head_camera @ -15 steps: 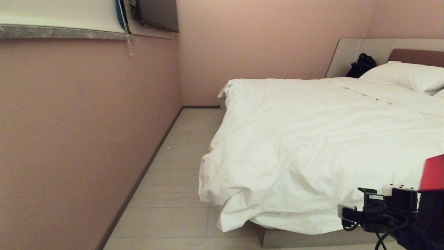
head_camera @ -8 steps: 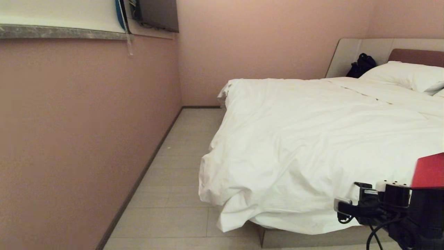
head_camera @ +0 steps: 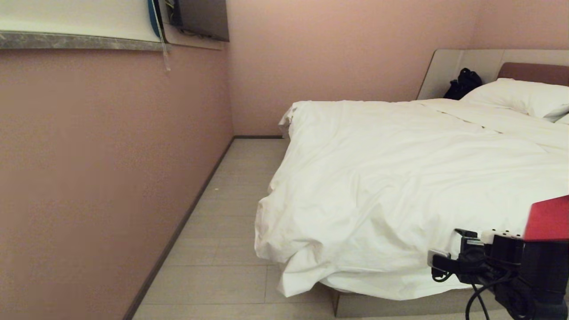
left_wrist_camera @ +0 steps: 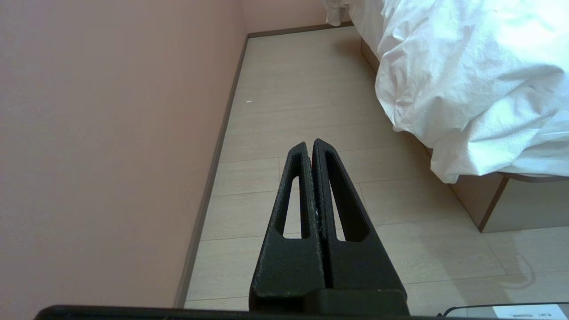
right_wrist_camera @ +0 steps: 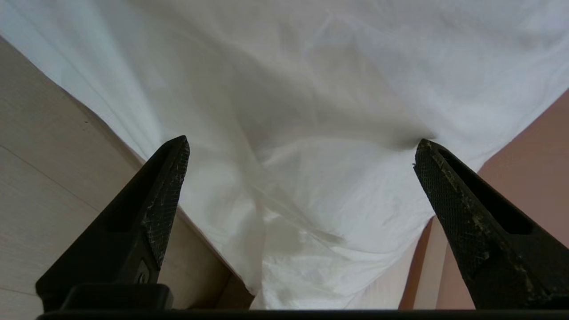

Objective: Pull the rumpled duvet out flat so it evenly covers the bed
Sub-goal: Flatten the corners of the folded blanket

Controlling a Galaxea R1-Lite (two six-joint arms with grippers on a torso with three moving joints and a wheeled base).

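Duvet corner hangs between wide-spread right gripper fingers.

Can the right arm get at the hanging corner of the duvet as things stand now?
Probably yes. The right end effector is open and faces the duvet corner hanging off the bed; nothing shows between them. I cannot tell whether the fingertips already touch it.

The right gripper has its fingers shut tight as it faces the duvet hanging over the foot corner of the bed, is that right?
Not quite. The right gripper does face the duvet hanging over the foot corner of the bed, but its fingers stand wide apart with nothing between them. The right wrist view shows this. It is the left gripper whose fingers are shut.
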